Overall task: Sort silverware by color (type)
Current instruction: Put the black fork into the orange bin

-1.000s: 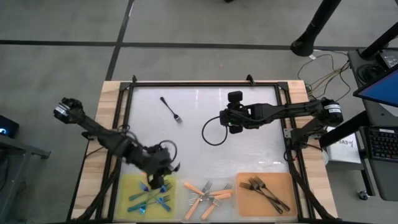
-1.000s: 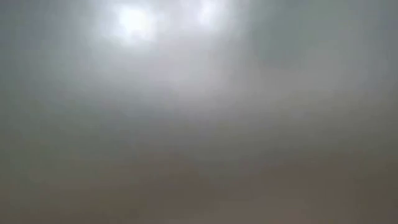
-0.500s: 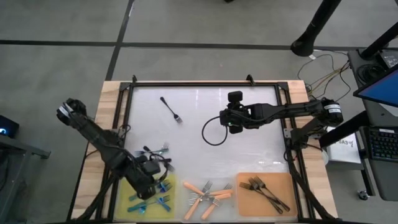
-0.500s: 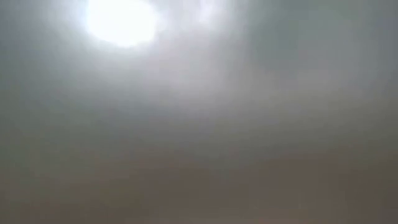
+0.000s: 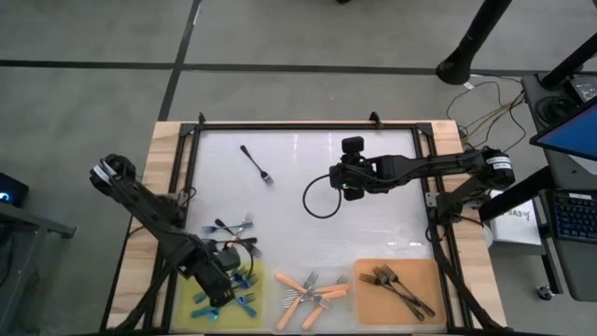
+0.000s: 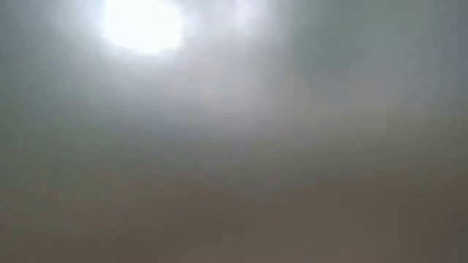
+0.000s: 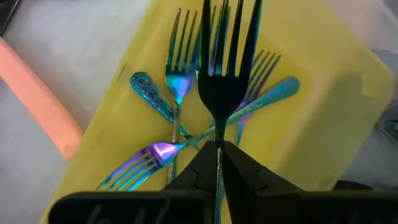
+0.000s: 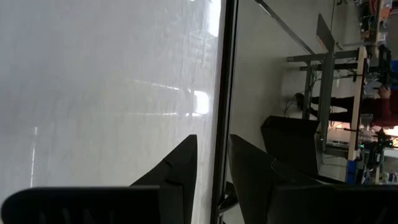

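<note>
The left gripper [image 7: 219,148] has its fingers [image 7: 193,171] pinched tight on the handle of a blue fork [image 7: 225,68], tines pointing away from the wrist, directly above the yellow tray [image 7: 311,81]. Over the past second the left arm has swung back from the tray's far edge toward its near side, so the gripper [image 5: 220,278] now hangs over the tray [image 5: 191,280] itself, with the blue forks [image 7: 177,84] already dropped there lying crossed beneath it. That move suggests the fork is at its drop point and only a release remains.

Just beyond the yellow tray, two or three more forks [image 5: 230,227] wait on the counter [image 5: 308,233]. Beside the tray lie the orange forks [image 5: 312,289], and past those the dark forks [image 5: 401,285] on the orange tray [image 5: 368,303]. One dark fork [image 5: 255,161] lies alone well away across the counter, not yet sorted.

The right gripper [image 5: 353,179] has not moved; it hovers over the counter's middle, far from the yellow tray, beside a looped cable [image 5: 319,201]. Its fingers [image 8: 177,168] stand slightly apart with nothing between them.

The low view shows only haze.
</note>
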Robot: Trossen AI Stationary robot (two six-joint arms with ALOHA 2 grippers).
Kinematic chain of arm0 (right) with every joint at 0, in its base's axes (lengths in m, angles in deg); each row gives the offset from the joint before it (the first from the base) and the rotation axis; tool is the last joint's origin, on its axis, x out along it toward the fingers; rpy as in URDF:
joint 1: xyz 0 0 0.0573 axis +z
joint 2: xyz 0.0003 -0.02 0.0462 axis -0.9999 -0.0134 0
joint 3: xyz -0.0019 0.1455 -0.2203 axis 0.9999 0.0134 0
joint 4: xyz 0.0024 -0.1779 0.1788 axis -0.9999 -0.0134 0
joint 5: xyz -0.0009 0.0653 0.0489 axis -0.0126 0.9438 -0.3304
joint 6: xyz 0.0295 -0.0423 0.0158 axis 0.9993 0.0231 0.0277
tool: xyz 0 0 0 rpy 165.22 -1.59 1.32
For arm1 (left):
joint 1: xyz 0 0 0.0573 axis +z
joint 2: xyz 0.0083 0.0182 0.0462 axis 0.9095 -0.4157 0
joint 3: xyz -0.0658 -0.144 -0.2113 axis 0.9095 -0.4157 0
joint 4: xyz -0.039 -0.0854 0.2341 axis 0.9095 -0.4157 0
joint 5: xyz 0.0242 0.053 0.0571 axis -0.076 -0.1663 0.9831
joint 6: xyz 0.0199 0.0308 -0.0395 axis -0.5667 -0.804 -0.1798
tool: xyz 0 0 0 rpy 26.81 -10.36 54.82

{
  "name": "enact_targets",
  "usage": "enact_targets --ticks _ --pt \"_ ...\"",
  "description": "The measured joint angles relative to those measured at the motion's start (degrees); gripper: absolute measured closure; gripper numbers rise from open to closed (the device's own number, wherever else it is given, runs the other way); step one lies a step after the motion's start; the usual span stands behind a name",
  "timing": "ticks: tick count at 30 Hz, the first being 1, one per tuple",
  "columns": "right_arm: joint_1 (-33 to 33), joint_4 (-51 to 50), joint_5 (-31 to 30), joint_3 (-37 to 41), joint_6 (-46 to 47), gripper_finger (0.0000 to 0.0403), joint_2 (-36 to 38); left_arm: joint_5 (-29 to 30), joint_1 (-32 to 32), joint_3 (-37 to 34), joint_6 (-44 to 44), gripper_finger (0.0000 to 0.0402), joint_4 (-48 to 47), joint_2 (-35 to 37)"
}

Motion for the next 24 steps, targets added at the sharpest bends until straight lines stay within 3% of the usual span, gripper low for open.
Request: enact_targets --ticks 6,14,24 --pt "0.0 0.0 0.0 0.0 0.0 0.0321 0.0 0.2 0.1 0.0 0.5 0.0399 0.1 -3.0" --pt "0.0 0.0 0.0 0.0 0.0 0.0321 0.0 -4.4 0.1 0.0 0.2 0.0358 0.0 -6.1" --pt "0.0 0.2 0.0 0.0 0.0 0.0321 0.0 -0.9 3.3 0.0 -0.3 0.0321 -2.7 -6.6"
